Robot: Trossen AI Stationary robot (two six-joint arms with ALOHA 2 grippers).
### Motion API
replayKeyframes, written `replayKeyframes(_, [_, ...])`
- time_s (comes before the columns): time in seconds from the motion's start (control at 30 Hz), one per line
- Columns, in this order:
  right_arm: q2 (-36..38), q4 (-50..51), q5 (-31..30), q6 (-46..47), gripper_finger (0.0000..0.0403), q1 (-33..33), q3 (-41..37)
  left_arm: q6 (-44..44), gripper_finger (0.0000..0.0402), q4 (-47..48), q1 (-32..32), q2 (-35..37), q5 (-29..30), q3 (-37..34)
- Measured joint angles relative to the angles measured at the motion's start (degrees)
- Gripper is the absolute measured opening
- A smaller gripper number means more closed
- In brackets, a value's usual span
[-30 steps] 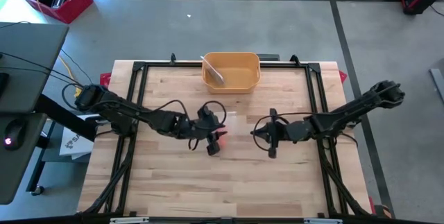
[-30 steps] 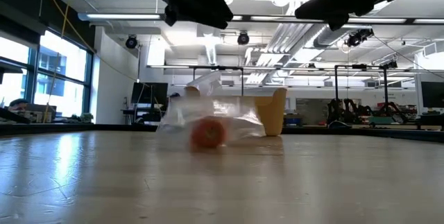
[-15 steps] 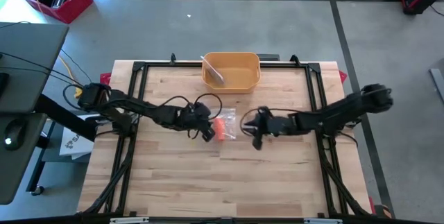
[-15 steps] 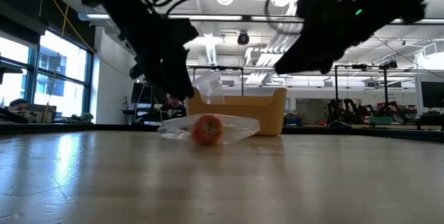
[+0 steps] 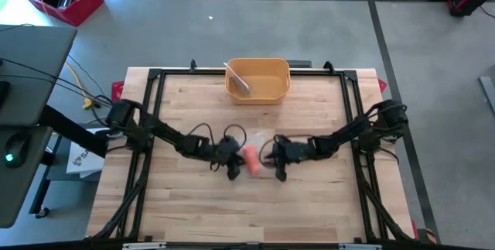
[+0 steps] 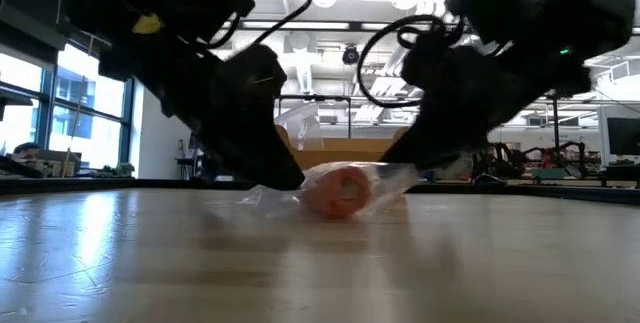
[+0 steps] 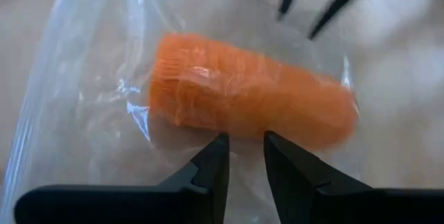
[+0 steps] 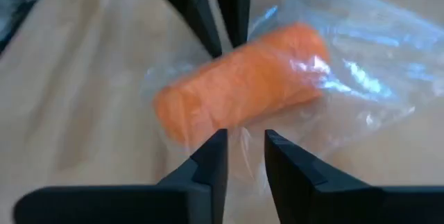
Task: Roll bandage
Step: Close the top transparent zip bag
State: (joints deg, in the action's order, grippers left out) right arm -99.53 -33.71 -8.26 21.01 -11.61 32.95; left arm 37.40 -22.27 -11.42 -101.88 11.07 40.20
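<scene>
An orange bandage roll (image 5: 251,159) lies on its side inside a clear plastic bag (image 7: 83,113) at the middle of the wooden table. My left gripper (image 5: 237,165) has come down at the roll's left and my right gripper (image 5: 267,162) at its right. In the low view both slant down to the bag, left gripper (image 6: 290,180) and right gripper (image 6: 388,168). Each wrist view shows a narrow gap between its fingertips, with the roll (image 7: 250,102) (image 8: 239,85) just beyond them and the other arm's fingers on the roll's far side. My left gripper has its fingertips (image 7: 219,148) down on the bag's loose plastic (image 7: 243,156) beside the roll's long side, slanting down from the table's left. Plastic shows in the gap; I cannot tell whether it is pinched. My right gripper has its fingertips (image 8: 216,144) on the bag's plastic (image 8: 243,151) beside the roll's other long side, slanting down from the table's right. I cannot tell whether any plastic is caught between them.
A yellow bin (image 5: 257,98) with a pale strip in it stands at the table's far edge, behind the bag. Black frame rails (image 5: 155,118) run along the table's left and right sides. Bare wood lies in front of the bag.
Both grippers have come down from above the table, the right one also drawing in toward the left, and reach the bag from either side. The bag, tall and blurred a second ago, lies flat now, and it has shifted with the roll toward the table's near edge.
</scene>
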Motion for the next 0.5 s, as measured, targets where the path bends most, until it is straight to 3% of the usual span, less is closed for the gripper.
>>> replayKeyframes(0.3, [7.34, 2.16, -2.43, 6.99, 0.0060, -10.90, 0.00, -2.98, 0.0068, -0.02, -9.15, -5.05, -7.48, 6.42])
replayKeyframes(0.5, [10.02, 6.18, -3.48, 8.78, 0.0087, -10.60, 0.00, -5.54, 0.0066, -0.04, -11.76, -3.60, -4.76, 10.78])
